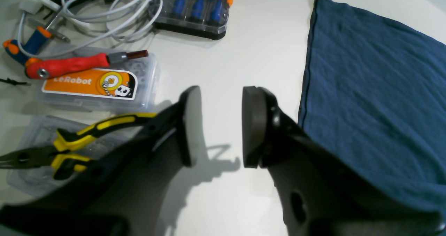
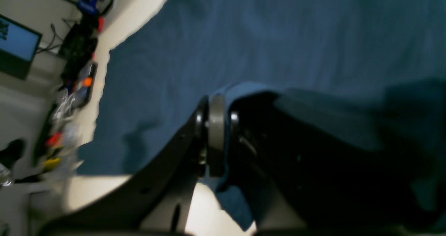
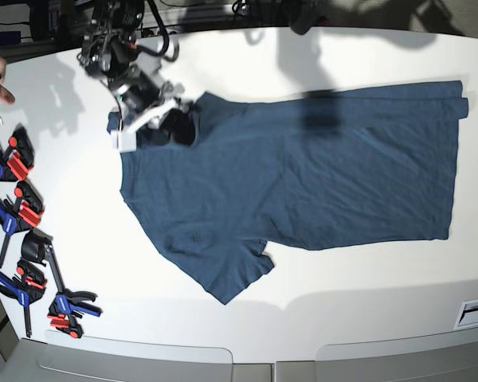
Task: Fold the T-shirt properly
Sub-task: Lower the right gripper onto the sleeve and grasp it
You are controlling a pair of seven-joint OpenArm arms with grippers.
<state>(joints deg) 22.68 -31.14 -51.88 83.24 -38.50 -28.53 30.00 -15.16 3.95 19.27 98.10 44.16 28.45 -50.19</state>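
Note:
The dark navy T-shirt lies spread across the white table, with one sleeve pointing to the front. My right gripper is at the shirt's upper left part. In the right wrist view the right gripper is shut on a raised fold of the blue cloth. My left gripper is open and empty, high over bare table just left of a straight hemmed edge of the shirt. The left gripper does not show in the base view. The neck label is not visible.
In the left wrist view, a clear box with an orange label, a red-handled tool, yellow-handled pliers, a screwdriver set and white cables lie left of the gripper. Clamps line the base view's left edge.

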